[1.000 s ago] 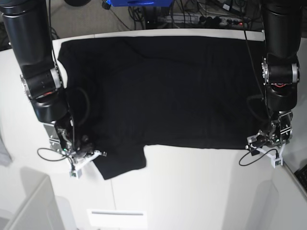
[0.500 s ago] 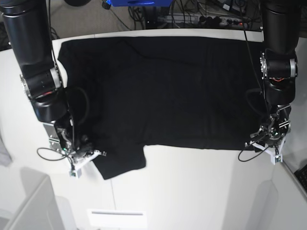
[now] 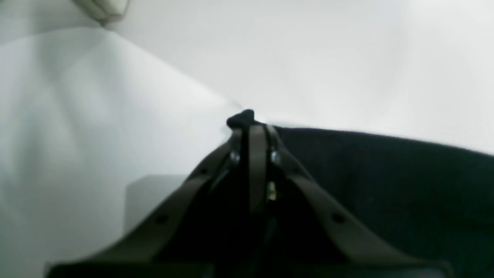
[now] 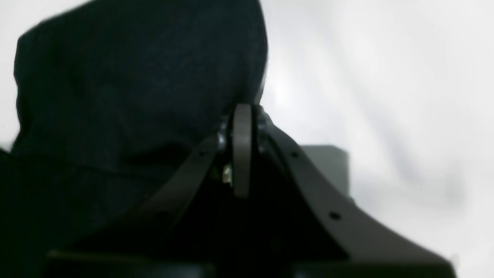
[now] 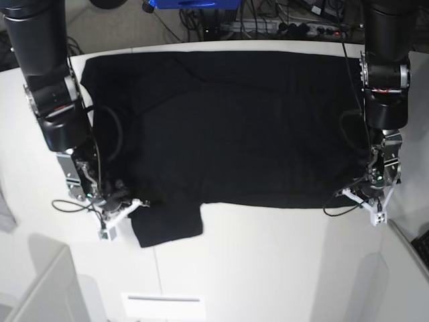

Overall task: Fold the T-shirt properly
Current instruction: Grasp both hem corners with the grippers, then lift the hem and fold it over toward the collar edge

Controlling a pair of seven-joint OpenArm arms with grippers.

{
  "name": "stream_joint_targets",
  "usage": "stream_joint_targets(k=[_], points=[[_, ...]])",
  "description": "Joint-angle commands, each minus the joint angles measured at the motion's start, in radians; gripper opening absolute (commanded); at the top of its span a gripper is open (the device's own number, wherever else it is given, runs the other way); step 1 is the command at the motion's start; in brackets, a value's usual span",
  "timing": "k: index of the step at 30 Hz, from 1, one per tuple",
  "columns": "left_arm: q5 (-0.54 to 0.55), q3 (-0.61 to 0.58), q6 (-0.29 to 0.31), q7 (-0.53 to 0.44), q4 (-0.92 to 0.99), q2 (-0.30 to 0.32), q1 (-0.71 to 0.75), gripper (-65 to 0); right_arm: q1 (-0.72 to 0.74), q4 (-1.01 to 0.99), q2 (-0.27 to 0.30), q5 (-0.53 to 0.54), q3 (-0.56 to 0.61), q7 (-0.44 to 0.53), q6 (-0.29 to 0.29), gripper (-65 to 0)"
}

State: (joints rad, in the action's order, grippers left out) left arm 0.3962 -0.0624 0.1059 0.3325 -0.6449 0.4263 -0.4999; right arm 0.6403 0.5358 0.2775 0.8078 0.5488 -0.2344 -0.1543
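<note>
The black T-shirt (image 5: 234, 127) lies spread flat, plain side up, across the far half of the white table (image 5: 268, 268). At the shirt's near right hem corner, my left gripper (image 5: 362, 199) is shut on it. The left wrist view shows the left gripper (image 3: 251, 125) with a nub of black T-shirt (image 3: 386, 173) cloth poking past the closed tips. My right gripper (image 5: 137, 203) is shut on the near left sleeve. In the right wrist view the right gripper (image 4: 241, 110) has its jaws together, with the T-shirt (image 4: 135, 77) sleeve bunched above and to the left.
Cables and a power strip (image 5: 295, 27) run behind the table's far edge, beside a blue object (image 5: 191, 3). A grey panel (image 5: 40, 288) stands at the near left. Bare white tabletop stretches in front of the shirt.
My left gripper has closed on the shirt's hem corner and shifted slightly toward the shirt. The right gripper has edged up and right, drawing the sleeve with it.
</note>
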Motion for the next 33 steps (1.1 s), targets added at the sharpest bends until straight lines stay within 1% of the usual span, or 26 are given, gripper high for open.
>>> stream_joint_targets(k=[1, 2, 4, 6, 7, 9, 11, 13, 17, 19, 23, 27, 29, 31, 33], points=[[0.002, 0.003, 0.002, -0.009, -0.043, 0.015, -0.007, -65.0, 0.025, 0.027, 0.012, 0.006, -0.006, 0.014, 0.000, -65.0], [0.002, 0.003, 0.002, -0.008, -0.075, 0.016, 0.005, -65.0, 0.020, 0.037, 0.015, 0.006, -0.006, 0.014, 0.002, -65.0], [0.004, 0.003, 0.001, -0.008, -0.132, 0.016, 0.037, -65.0, 0.003, 0.068, 0.035, 0.006, -0.006, 0.014, 0.026, -65.0], [0.004, 0.020, 0.001, -0.008, -0.166, 0.016, 0.063, -65.0, -0.015, 0.112, 0.042, 0.006, -0.006, 0.014, 0.075, -65.0], [0.004, 0.046, 0.001, -0.008, -0.184, 0.015, 0.076, -65.0, -0.023, 0.140, 0.045, 0.006, -0.006, 0.014, 0.101, -65.0], [0.002, 0.118, 0.001, 0.001, -0.232, 0.010, 0.114, -65.0, -0.050, 0.209, 0.075, 0.006, -0.006, 0.014, 0.138, -65.0], [0.002, 0.197, 0.001, 0.058, -0.296, 0.010, 0.155, -65.0, -0.086, 0.284, 0.091, 0.006, -0.006, 0.014, 0.160, -65.0], [0.002, 0.258, 0.002, 0.112, -0.362, 0.007, 0.183, -65.0, -0.103, 0.335, 0.104, 0.006, -0.006, 0.014, 0.169, -65.0], [0.002, 0.296, 0.002, 0.187, -0.519, 0.007, 0.252, -65.0, -0.132, 0.407, 0.122, 0.008, -0.017, -0.009, 0.204, -65.0], [0.002, 0.298, 0.002, 0.208, -0.580, 0.007, 0.284, -65.0, -0.162, 0.447, 0.122, 0.008, -0.068, -0.036, 0.206, -65.0], [0.002, 0.299, 0.002, 0.218, -0.672, 0.007, 0.361, -65.0, -0.244, 0.559, 0.121, 0.002, -0.210, -0.110, 0.206, -65.0], [0.004, 0.299, 0.002, 0.218, -0.746, 0.007, 0.427, -65.0, -0.304, 0.651, 0.122, 0.002, -0.301, -0.205, 0.206, -65.0], [0.004, 0.302, 0.002, 0.218, -0.786, 0.007, 0.459, -65.0, -0.334, 0.691, 0.122, 0.002, -0.332, -0.237, 0.206, -65.0], [0.004, 0.342, 0.002, 0.218, -0.823, -0.001, 0.493, -65.0, -0.365, 0.720, 0.122, 0.002, -0.355, -0.259, 0.206, -65.0], [0.004, 0.395, 0.002, 0.224, -0.858, -0.033, 0.515, -65.0, -0.396, 0.752, 0.122, 0.002, -0.373, -0.268, 0.206, -65.0]])
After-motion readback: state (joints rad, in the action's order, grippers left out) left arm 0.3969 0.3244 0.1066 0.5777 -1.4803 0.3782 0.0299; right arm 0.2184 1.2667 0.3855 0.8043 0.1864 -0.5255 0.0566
